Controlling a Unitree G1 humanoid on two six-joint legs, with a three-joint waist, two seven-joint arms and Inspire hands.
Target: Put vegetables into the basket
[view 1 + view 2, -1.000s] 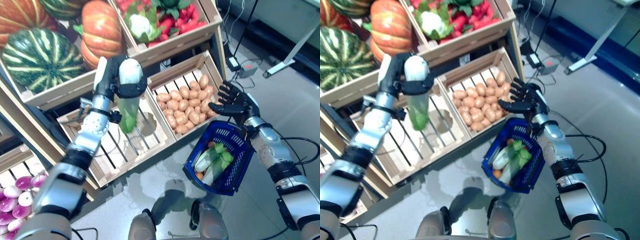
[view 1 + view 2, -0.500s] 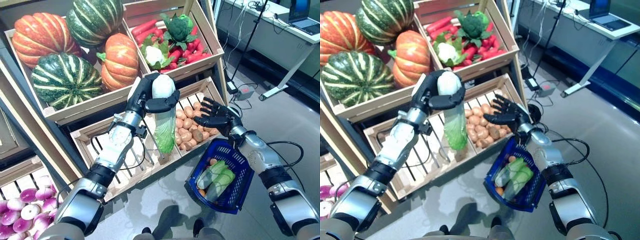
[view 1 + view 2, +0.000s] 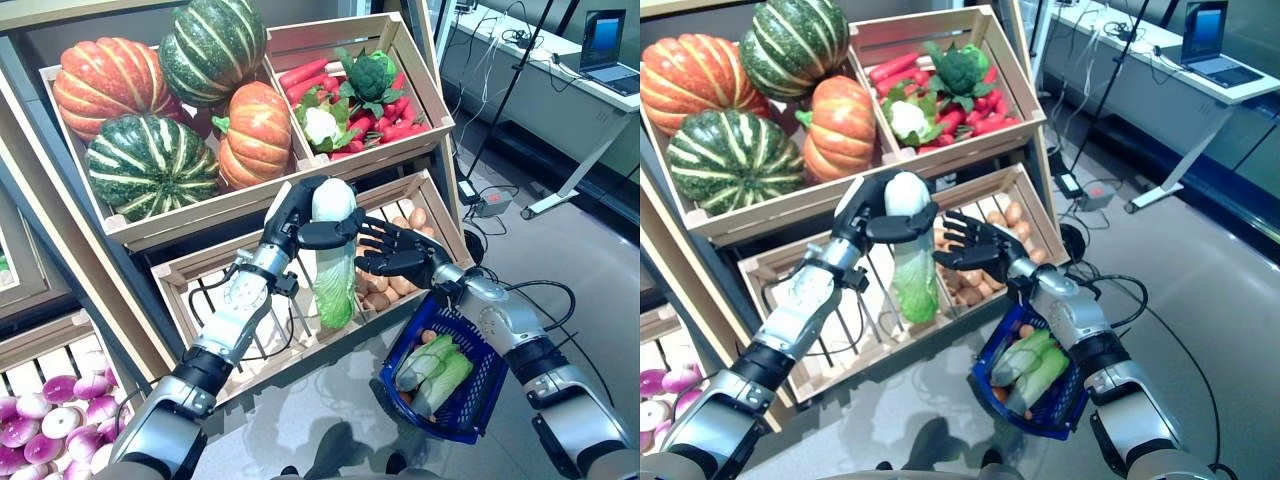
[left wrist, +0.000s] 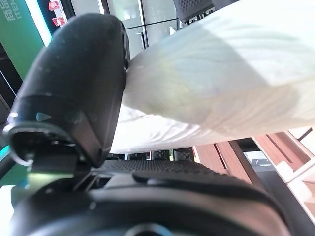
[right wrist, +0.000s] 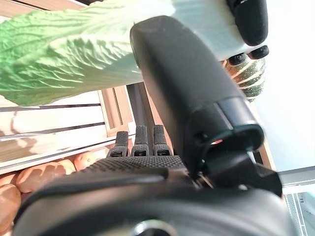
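My left hand [image 3: 297,213] is shut on the white stem end of a napa cabbage [image 3: 333,268], whose green leaves hang down in front of the lower crates. The left wrist view shows the pale stem [image 4: 221,73] pressed against my thumb [image 4: 74,93]. My right hand [image 3: 396,254] is open with spread fingers right beside the cabbage, level with its middle. In the right wrist view the leaves [image 5: 59,54] lie just past its straight fingers. A blue basket [image 3: 487,385] hangs from my right forearm and holds green-white cabbages and something orange.
Behind stands a wooden rack: pumpkins [image 3: 150,165] at upper left, a crate of carrots, broccoli and cauliflower [image 3: 345,100], potatoes [image 3: 405,215] behind my right hand, a bare slatted crate [image 3: 230,330] below. Purple-white onions [image 3: 40,430] lie lower left. A desk with a laptop [image 3: 600,40] stands at right.
The camera has shifted. My left hand has carried the cabbage rightward, towards the right hand. The right hand with the basket has come in closer, until its fingers are beside the cabbage.
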